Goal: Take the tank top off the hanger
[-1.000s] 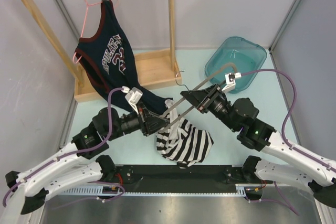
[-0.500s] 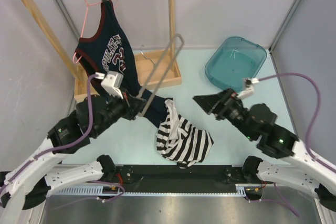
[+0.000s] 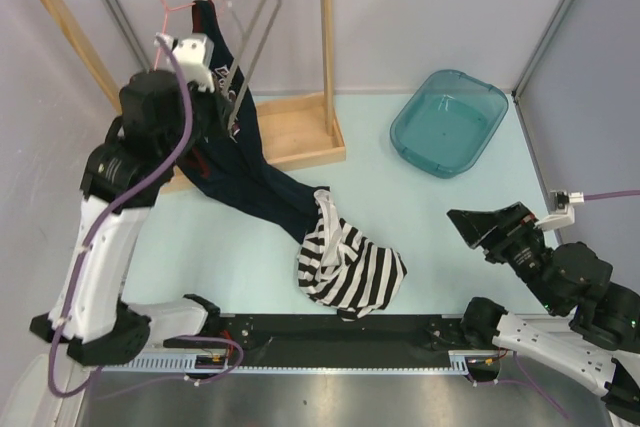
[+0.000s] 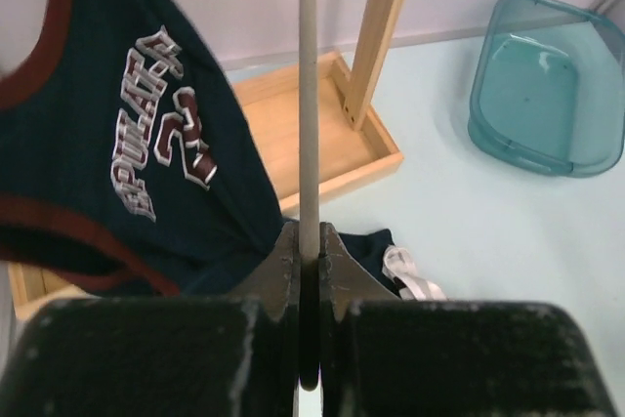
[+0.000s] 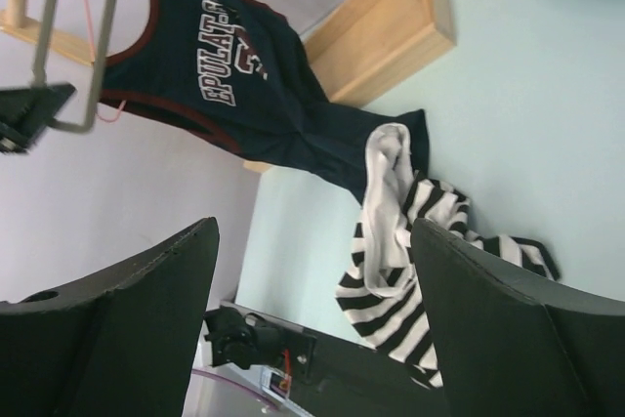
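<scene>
The black-and-white striped tank top [image 3: 350, 267] lies crumpled on the table, free of any hanger, and shows in the right wrist view as the tank top [image 5: 410, 241]. My left gripper [image 3: 226, 112] is shut on the bare grey hanger [image 3: 255, 42], held high beside the wooden rack's rod. In the left wrist view the hanger's bar [image 4: 309, 95] stands straight up from the left gripper [image 4: 309, 253], pinched between its jaws. My right gripper [image 3: 462, 219] is open and empty at the near right; the right gripper [image 5: 312, 231] has its fingers spread wide.
A navy jersey [image 3: 235, 162] hangs from a pink hanger [image 3: 160, 2] on the wooden rack [image 3: 300, 137], its hem trailing to the striped top. A teal basin [image 3: 450, 122] sits at the back right.
The right gripper let go of the grey hanger and drew back to the near right. The left arm lifted the hanger up and back toward the rack's rod.
</scene>
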Robot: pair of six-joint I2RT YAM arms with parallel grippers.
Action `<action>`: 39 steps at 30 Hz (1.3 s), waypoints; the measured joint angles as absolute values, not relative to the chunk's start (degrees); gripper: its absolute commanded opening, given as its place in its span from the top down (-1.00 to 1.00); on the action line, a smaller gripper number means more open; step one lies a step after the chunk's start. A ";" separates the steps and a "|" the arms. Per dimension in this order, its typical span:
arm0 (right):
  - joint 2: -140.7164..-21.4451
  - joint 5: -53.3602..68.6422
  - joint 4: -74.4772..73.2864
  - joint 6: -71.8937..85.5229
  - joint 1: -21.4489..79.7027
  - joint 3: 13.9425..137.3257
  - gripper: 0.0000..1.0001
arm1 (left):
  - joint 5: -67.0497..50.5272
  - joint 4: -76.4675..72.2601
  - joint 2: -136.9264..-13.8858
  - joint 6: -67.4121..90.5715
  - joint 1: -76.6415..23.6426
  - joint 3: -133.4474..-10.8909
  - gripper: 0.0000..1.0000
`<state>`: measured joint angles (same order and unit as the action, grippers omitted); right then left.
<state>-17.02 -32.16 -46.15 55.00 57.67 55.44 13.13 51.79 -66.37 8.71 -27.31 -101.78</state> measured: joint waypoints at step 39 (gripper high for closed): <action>-23.53 -26.94 -49.06 56.69 57.65 51.86 -0.70 | -17.26 47.72 -102.76 6.50 -9.34 -134.58 0.93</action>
